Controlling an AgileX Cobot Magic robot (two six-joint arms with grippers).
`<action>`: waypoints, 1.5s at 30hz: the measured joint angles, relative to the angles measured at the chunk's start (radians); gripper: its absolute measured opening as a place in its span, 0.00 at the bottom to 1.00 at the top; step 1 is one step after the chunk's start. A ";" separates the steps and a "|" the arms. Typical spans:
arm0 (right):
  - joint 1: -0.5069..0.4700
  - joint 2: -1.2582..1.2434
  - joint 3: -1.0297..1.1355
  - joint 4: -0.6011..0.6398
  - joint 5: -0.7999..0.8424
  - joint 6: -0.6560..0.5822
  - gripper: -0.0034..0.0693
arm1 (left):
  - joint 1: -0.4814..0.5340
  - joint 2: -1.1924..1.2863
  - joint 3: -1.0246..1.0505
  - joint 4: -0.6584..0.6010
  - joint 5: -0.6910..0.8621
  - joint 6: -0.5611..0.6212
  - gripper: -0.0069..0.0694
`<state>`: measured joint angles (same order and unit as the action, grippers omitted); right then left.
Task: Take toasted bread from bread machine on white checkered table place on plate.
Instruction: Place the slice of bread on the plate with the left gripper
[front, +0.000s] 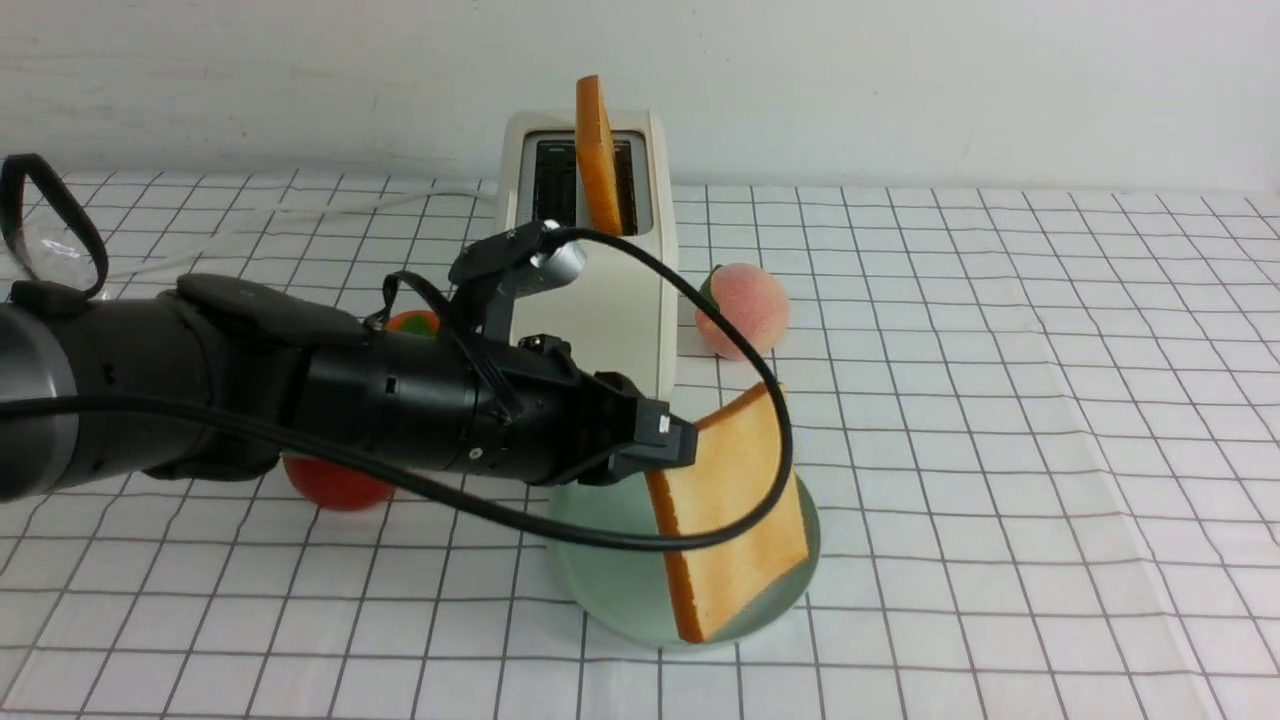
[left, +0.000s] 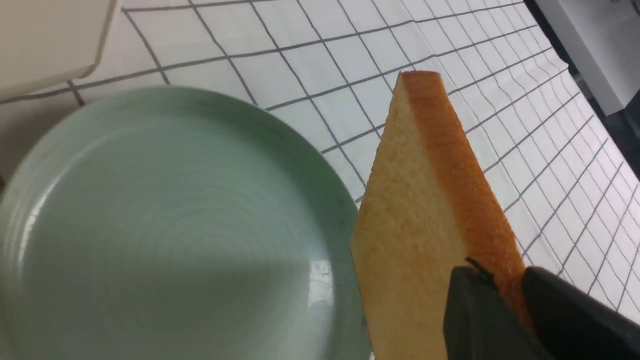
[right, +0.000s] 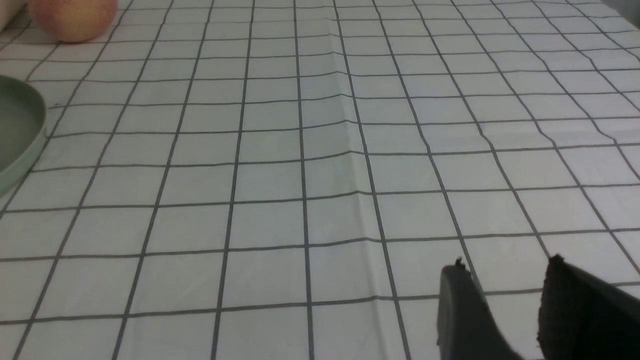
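Toasted bread (front: 730, 480) is above the plate (front: 605, 590), tilted, its broad face over the right part; whether its low edge touches the plate, I cannot tell. The left pincer (front: 680, 440) is closed on the crust near one edge, its jaws only a slice's thickness apart. The right pincer (right: 505, 285) has its jaws parted with nothing between them, off to the right of the plate.

To set this slice down well, I would first ease it a little to the left, so that its whole face lies within the plate's rim, then lower the far edge and let it tip flat. Keep the squeeze light, as the crumb could dent, and part the jaws only once the plate bears the weight; let go at this slant and it may slide over the rim to the tabletop (front: 1000, 450).

The second slice (front: 598, 160) stands in the toaster (front: 590, 300) behind the plate, so leaving some space on the left of the plate for it seems wise.
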<state>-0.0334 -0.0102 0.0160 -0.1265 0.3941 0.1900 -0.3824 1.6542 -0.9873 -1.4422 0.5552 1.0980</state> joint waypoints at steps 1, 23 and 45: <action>0.000 0.000 0.000 0.000 0.000 0.000 0.38 | 0.002 0.003 0.000 0.000 -0.001 0.001 0.20; 0.000 0.000 0.000 0.000 0.000 0.000 0.38 | 0.019 0.090 -0.001 -0.244 -0.015 0.197 0.20; 0.000 0.000 0.000 0.000 0.000 0.000 0.38 | 0.020 0.137 -0.001 -0.218 -0.100 0.191 0.49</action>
<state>-0.0334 -0.0102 0.0160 -0.1265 0.3941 0.1900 -0.3620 1.7908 -0.9882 -1.6598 0.4556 1.2886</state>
